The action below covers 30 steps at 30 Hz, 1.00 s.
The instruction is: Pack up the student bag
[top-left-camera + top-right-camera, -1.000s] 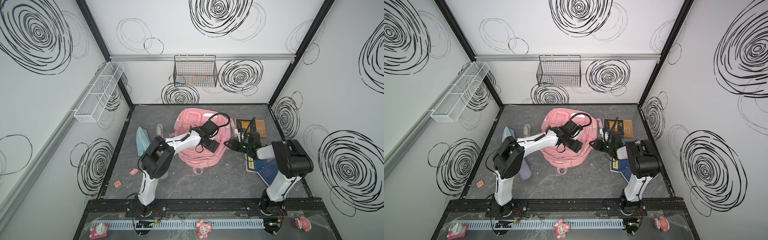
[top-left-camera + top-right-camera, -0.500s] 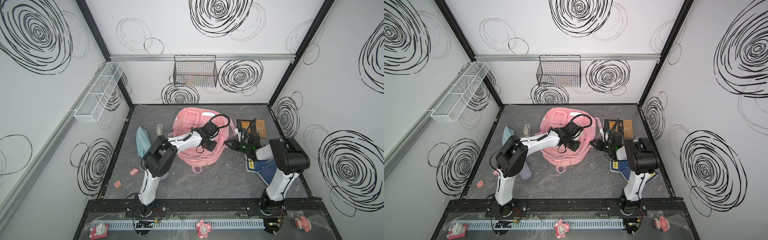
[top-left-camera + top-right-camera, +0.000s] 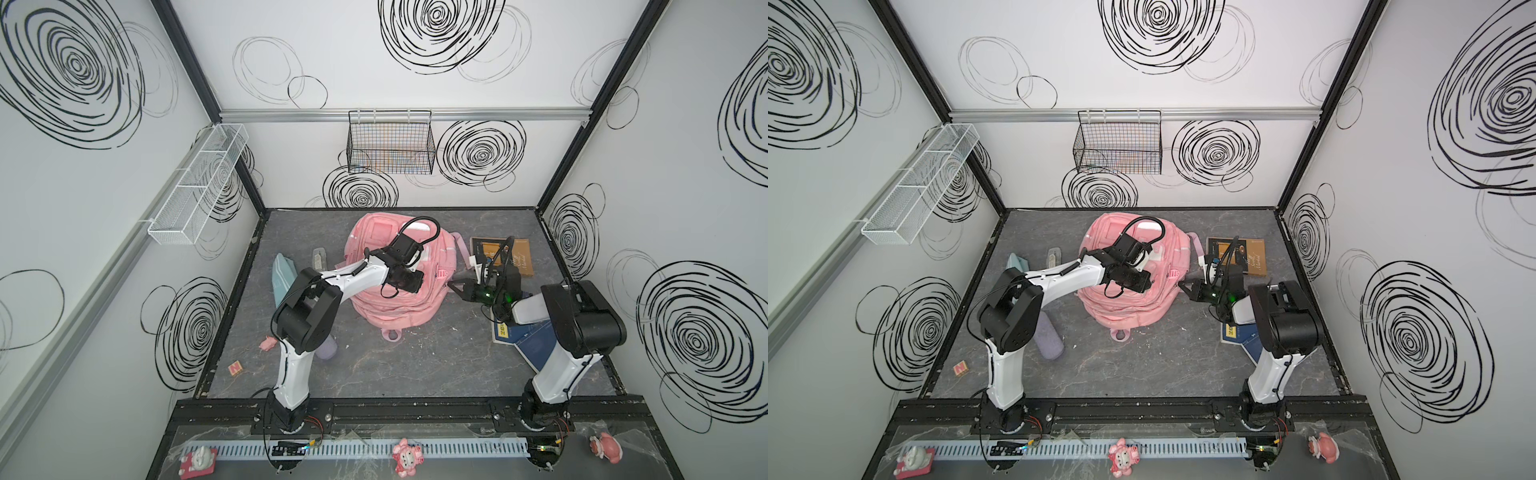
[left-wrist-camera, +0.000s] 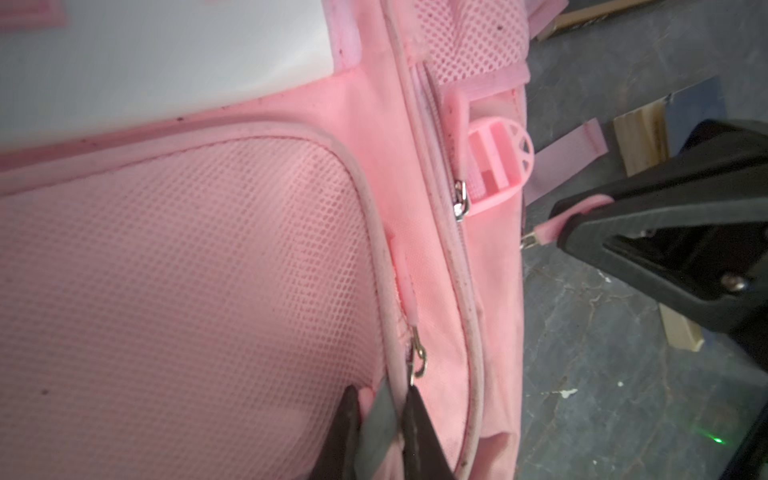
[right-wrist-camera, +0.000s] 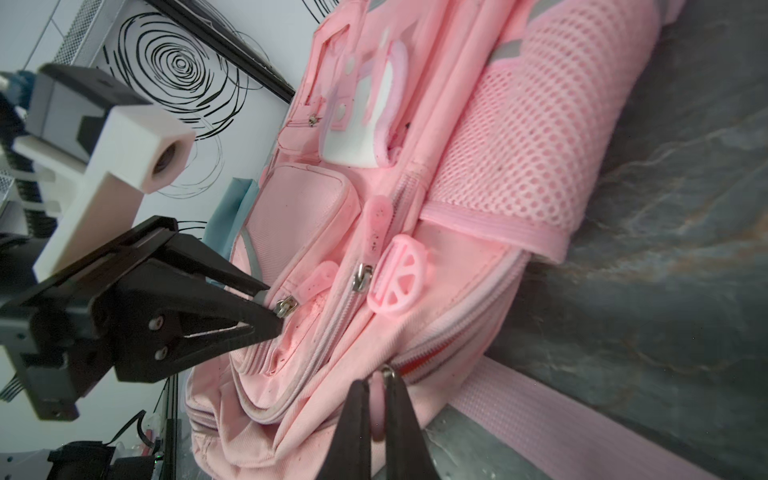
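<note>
In both top views the bag (image 3: 399, 309) lay front-up mid-floor, nearer the far wall. The left gripper (image 3: 416, 280) sat on its front and the right gripper (image 3: 452, 286) at its right edge.

Left wrist view: the left gripper (image 4: 395, 409) was pressed together on the pocket seam (image 4: 376, 232), just beside a zip slider (image 4: 417, 359).

Right wrist view: the right gripper (image 5: 376, 384) pinched a pink tab (image 5: 377, 409) at the bag's main zip, with the jaws tight on it.
</note>
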Motion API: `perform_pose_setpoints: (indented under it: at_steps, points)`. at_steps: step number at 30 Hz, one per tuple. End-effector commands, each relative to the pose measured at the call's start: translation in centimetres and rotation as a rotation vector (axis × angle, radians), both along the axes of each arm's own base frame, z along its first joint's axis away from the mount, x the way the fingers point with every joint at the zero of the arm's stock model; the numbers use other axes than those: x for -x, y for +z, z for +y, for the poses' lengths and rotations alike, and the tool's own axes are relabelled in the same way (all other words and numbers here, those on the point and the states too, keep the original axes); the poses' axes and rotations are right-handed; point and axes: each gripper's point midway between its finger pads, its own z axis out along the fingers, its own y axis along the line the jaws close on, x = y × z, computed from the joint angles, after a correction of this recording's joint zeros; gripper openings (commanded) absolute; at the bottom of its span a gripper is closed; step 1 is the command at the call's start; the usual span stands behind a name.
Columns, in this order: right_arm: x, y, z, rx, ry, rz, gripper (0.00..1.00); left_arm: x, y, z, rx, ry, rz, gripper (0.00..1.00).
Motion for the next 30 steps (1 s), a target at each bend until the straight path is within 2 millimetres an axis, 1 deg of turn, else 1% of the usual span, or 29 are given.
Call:
perform_pose_setpoints:
  at_steps: [1, 3, 6, 10, 12, 15, 19, 22, 24, 28, 30]
  points:
    - [0.7, 2.8, 1.5, 0.053, 0.054, -0.156, 0.01, -1.8, 5.4, -0.4, 0.176, 0.086, -0.054, 0.0]
    - [1.3, 3.9, 2.1, 0.096, 0.063, -0.223, 0.0, -2.3, 7.1, -0.3, 0.248, 0.124, -0.056, 0.0]
    - [2.2, 5.6, 2.7, 0.149, 0.063, -0.322, 0.0, -3.3, 9.2, 0.3, 0.334, 0.182, -0.058, 0.0]
    - [3.6, 7.9, 3.3, 0.209, 0.051, -0.438, 0.0, -4.1, 11.2, 0.8, 0.415, 0.24, -0.062, 0.0]
    - [4.7, 9.0, 3.6, 0.216, 0.055, -0.494, 0.0, -4.4, 12.3, 1.0, 0.449, 0.27, -0.076, 0.0]
    - [6.4, 10.2, 4.4, 0.211, 0.083, -0.556, 0.0, -4.9, 13.6, 1.1, 0.492, 0.308, -0.099, 0.0]
    - [8.4, 11.2, 5.4, 0.197, 0.132, -0.609, 0.0, -5.8, 14.2, 1.2, 0.521, 0.357, -0.11, 0.0]
    - [10.1, 11.8, 6.6, 0.192, 0.183, -0.649, 0.0, -6.4, 14.7, 1.1, 0.565, 0.398, -0.108, 0.0]
    - [11.1, 12.0, 7.4, 0.19, 0.218, -0.671, 0.0, -6.7, 15.4, 0.8, 0.594, 0.417, -0.117, 0.0]
    - [12.6, 12.2, 8.8, 0.179, 0.28, -0.702, 0.0, -7.4, 16.5, 0.6, 0.622, 0.452, -0.142, 0.0]
    - [12.9, 12.2, 9.5, 0.179, 0.301, -0.707, 0.0, -7.7, 16.8, 0.4, 0.629, 0.461, -0.153, 0.0]
